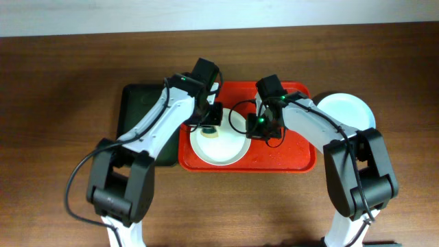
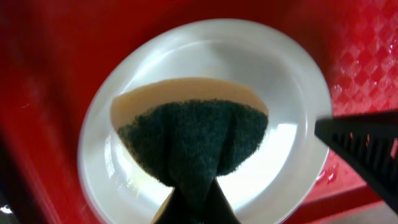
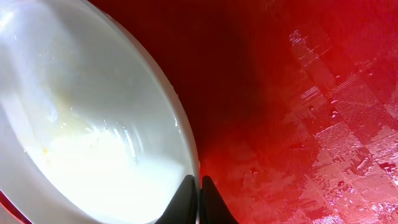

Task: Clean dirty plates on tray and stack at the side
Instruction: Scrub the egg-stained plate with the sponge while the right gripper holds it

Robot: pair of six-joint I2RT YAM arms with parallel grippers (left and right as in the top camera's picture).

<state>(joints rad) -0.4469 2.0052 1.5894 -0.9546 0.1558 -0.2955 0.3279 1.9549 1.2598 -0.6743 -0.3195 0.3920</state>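
Observation:
A white plate (image 1: 221,147) lies on the red tray (image 1: 295,154). My left gripper (image 1: 209,129) is shut on a green and yellow sponge (image 2: 196,140) and holds it above the plate (image 2: 286,74). My right gripper (image 1: 255,130) is shut on the plate's right rim (image 3: 186,146), as the right wrist view shows; faint yellow smears show inside the plate (image 3: 68,124). Another pale plate (image 1: 346,110) lies on the table to the right of the tray. A third plate is not separately visible.
A dark green tray (image 1: 137,103) lies left of the red tray, partly under my left arm. The red tray's floor (image 3: 311,112) is wet and textured. My right gripper's dark finger (image 2: 367,146) shows in the left wrist view.

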